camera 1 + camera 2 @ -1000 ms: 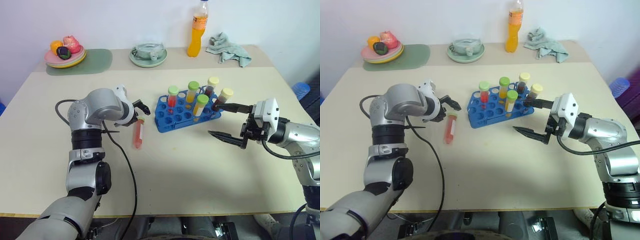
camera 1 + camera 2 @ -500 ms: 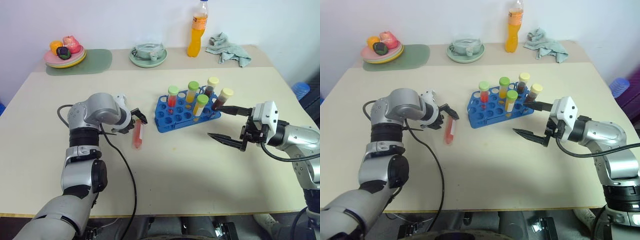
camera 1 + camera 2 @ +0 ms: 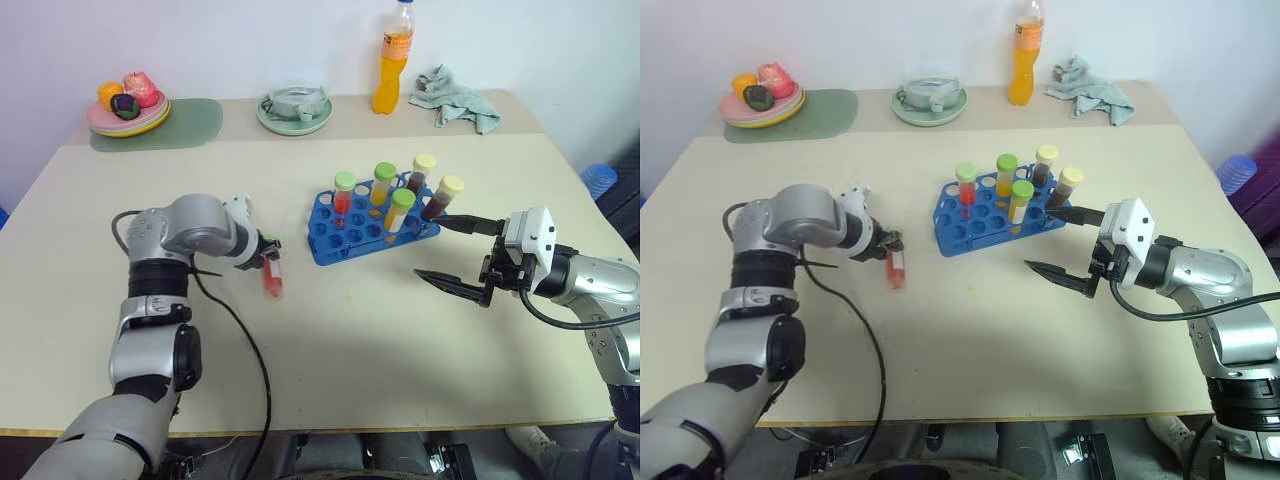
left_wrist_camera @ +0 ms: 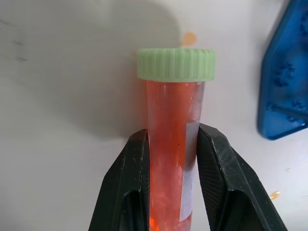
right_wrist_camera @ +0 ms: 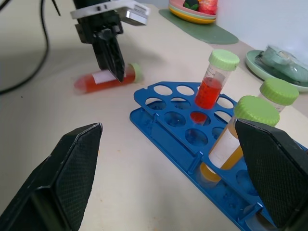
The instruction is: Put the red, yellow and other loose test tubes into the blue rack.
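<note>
Red tube: loose test tube [image 4: 173, 144] with red liquid and a pale green cap, lying flat on the tabletop [image 3: 350, 340] just left of the blue rack [image 3: 375, 228]; not yet racked.
Left fingers: left gripper [image 3: 268, 262] angled down, its two black fingers [image 4: 127, 187] clenched on either side of the red tube's body, below the cap.
Blue rack: sits mid-tabletop, turned at an angle; holds five upright capped tubes, three with green caps, two with pale yellow caps. One green-capped tube [image 5: 211, 79] carries red liquid; another [image 5: 236, 134] carries amber liquid. Several holes are vacant.
Right fingers: right gripper [image 3: 452, 255] held roughly level just right of the rack, fingers spread wide, grasping nothing.
Back edge: plate of fruit [image 3: 128, 108] on a green mat, lidded dish [image 3: 294, 108], orange drink bottle [image 3: 393, 58], crumpled cloth [image 3: 458, 97].
</note>
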